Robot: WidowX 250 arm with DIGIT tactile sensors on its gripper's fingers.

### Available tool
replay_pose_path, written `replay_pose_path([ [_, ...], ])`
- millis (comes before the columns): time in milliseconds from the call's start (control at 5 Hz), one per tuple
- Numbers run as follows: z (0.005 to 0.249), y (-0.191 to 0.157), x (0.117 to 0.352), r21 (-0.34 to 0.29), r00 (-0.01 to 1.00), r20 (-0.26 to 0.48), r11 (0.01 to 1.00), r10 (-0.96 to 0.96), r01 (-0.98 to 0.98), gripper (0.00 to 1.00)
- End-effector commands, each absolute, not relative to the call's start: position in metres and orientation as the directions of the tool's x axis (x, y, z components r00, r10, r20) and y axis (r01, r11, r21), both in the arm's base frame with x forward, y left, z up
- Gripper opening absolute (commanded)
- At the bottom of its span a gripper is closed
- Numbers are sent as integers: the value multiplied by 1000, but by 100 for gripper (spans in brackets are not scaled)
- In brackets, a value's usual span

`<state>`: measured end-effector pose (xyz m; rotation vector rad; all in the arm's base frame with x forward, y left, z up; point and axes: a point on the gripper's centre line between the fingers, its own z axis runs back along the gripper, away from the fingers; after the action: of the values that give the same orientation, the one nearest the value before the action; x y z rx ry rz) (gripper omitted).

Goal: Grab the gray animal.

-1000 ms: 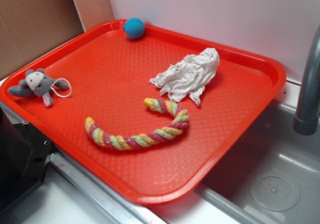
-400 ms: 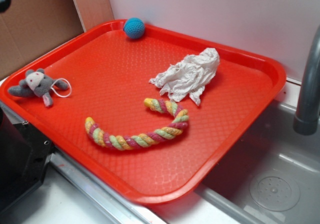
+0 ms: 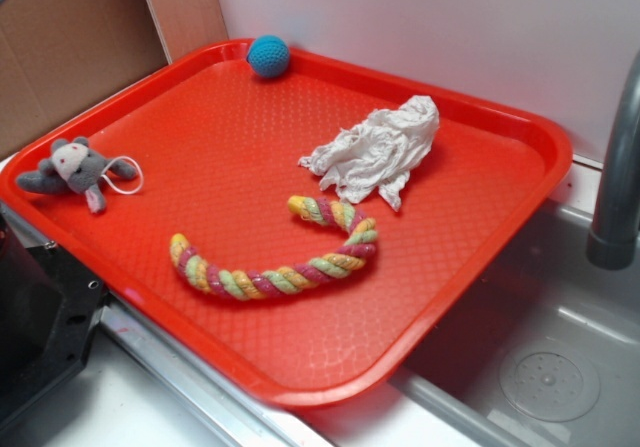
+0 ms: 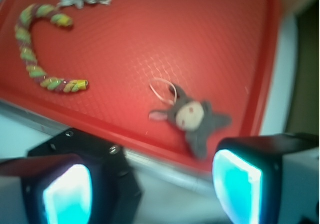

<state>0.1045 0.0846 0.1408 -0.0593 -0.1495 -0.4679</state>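
The gripper (image 4: 152, 186) appears only in the wrist view, where its two fingers (image 4: 237, 186) fill the lower corners of the frame with their pale blue-lit pads set well apart; nothing lies between them, so the jaws stand open and empty. The gripper hangs above the tray's edge, clear of every object on it. Just beyond the fingers, the gray animal (image 4: 192, 119) lies flat on the red tray (image 4: 165, 43), near the tray's rim, its white face turned upward, its gray limbs spread and one pink-tipped limb pointing away from the body. A thin white cord loop (image 4: 162, 89) extends from its head and rests on the tray surface. In the exterior view the gray animal (image 3: 75, 170) sits at the left edge of the tray (image 3: 470, 267), close to the raised rim, with the cord loop (image 3: 128, 175) on its inner side. A multicolored twisted rope (image 3: 285, 257) curves across the middle of the tray toward the front edge, well apart from the animal. A crumpled white rag (image 3: 380, 150) lies beyond the rope's upper end, toward the back-right edge, close to but not clearly touching it. A teal ball (image 3: 268, 55) rests in the back corner against the rim.
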Motion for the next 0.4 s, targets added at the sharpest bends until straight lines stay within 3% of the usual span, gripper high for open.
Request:
replay_pose_path([
  [0,99,108,133,77,740,158,755,-654,651,100],
  [200,77,112,138,98,701,124,712,-702,695,100],
])
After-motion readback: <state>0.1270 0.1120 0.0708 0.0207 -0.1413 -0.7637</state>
